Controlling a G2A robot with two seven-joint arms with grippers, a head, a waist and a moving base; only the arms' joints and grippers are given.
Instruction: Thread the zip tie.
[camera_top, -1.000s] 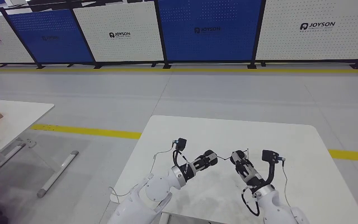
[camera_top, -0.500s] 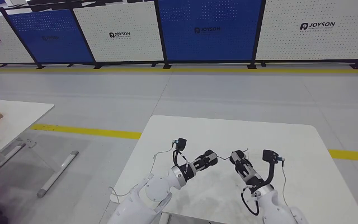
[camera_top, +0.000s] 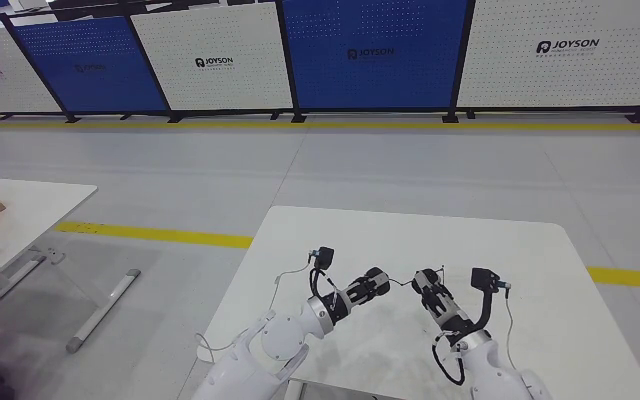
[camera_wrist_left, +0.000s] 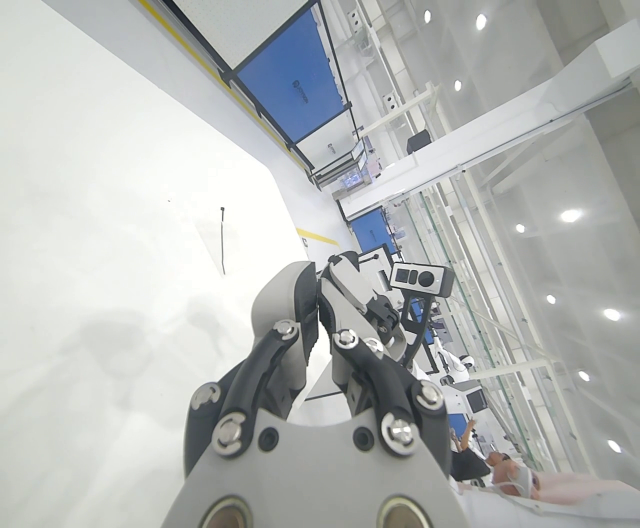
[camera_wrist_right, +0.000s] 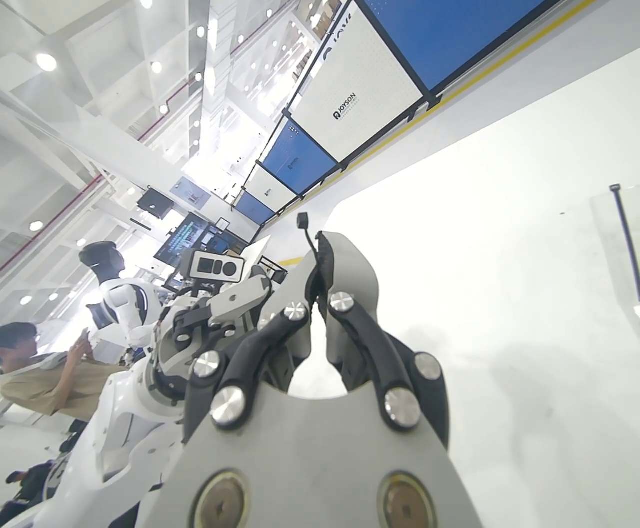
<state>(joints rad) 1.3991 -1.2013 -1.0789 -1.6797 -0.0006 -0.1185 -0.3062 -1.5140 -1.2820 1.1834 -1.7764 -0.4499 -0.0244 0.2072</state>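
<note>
A thin black zip tie (camera_top: 400, 283) spans the short gap between my two grippers above the white table (camera_top: 520, 250). My right gripper (camera_wrist_right: 316, 250) is shut on its strap, and the square head (camera_wrist_right: 302, 220) sticks out just past the fingertips. My left gripper (camera_wrist_left: 316, 295) faces it tip to tip with its fingers pressed shut; the strap end it holds is hidden between the pads. In the top view the left gripper (camera_top: 378, 283) and the right gripper (camera_top: 426, 284) sit close together over the table's near middle.
A second black zip tie (camera_wrist_left: 222, 240) lies flat on the table beyond the grippers, seen again as the spare tie (camera_wrist_right: 625, 220) on a clear sheet. The table's edges are well away on all sides. Blue and white panels (camera_top: 370, 55) stand behind.
</note>
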